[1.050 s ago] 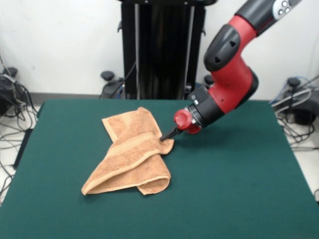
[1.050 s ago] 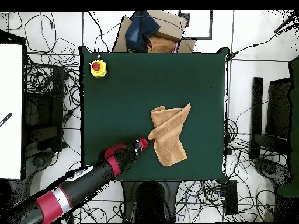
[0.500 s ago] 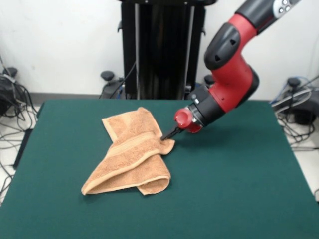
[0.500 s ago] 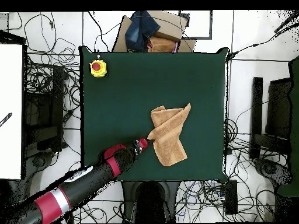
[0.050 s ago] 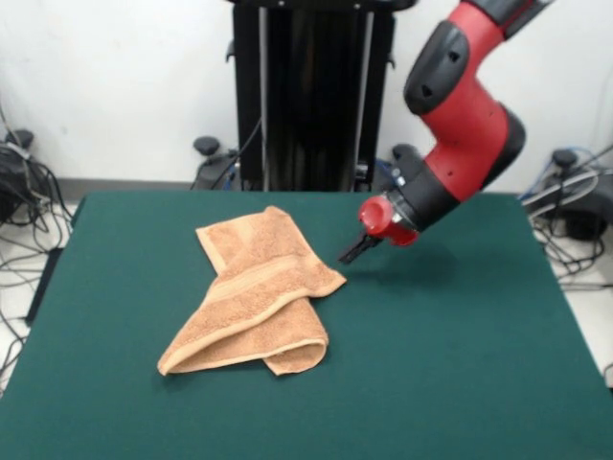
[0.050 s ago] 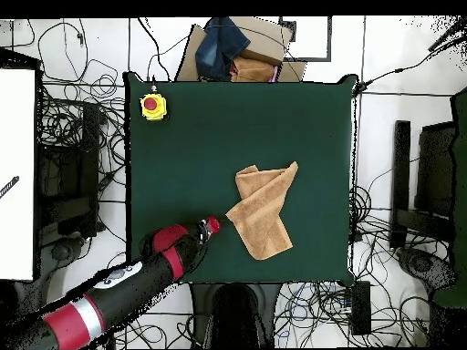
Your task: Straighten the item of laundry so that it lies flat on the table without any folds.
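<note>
The item of laundry [image 5: 254, 297] [image 6: 263, 208] is an orange-tan towel lying folded over itself left of the middle of the green table [image 5: 460, 335] [image 6: 201, 128]. One paler band runs across the fold. Its right corner rests flat on the cloth. In the front view my gripper [image 5: 351, 253] hangs just right of that corner, a little above the table, apart from the towel. In the overhead view the gripper [image 6: 218, 220] sits close to the towel's lower left edge. The fingers are closed with nothing between them.
A yellow box with a red button [image 6: 153, 107] stands at one table corner. A cardboard box with dark blue cloth [image 6: 233, 50] sits beyond the table edge. Cables lie on the floor around the table.
My gripper let go of the towel's corner and drew back up and away from it, to the right in the front view. The corner now lies on the table.
</note>
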Robot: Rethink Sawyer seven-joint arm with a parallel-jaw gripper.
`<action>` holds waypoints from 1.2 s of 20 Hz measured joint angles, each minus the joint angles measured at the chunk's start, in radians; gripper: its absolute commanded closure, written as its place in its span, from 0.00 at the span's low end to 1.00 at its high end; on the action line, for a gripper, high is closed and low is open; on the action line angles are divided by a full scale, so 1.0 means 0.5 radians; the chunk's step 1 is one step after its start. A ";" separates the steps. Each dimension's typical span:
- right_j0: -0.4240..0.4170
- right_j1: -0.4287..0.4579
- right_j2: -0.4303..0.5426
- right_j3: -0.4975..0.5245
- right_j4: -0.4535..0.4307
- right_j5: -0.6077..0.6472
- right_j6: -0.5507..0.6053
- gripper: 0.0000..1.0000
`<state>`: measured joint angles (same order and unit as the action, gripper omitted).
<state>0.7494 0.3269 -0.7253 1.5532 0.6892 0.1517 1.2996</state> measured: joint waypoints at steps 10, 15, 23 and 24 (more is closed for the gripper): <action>-0.047 -0.267 0.102 0.072 -0.019 -0.007 0.000 1.00; -0.113 -0.273 0.146 0.073 -0.054 -0.078 0.000 1.00; -0.192 -0.240 0.170 0.088 -0.160 -0.234 0.000 1.00; -0.195 -0.241 0.172 0.088 -0.167 -0.239 0.000 1.00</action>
<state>0.6518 0.2065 -0.6393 1.5972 0.6055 0.0321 1.2996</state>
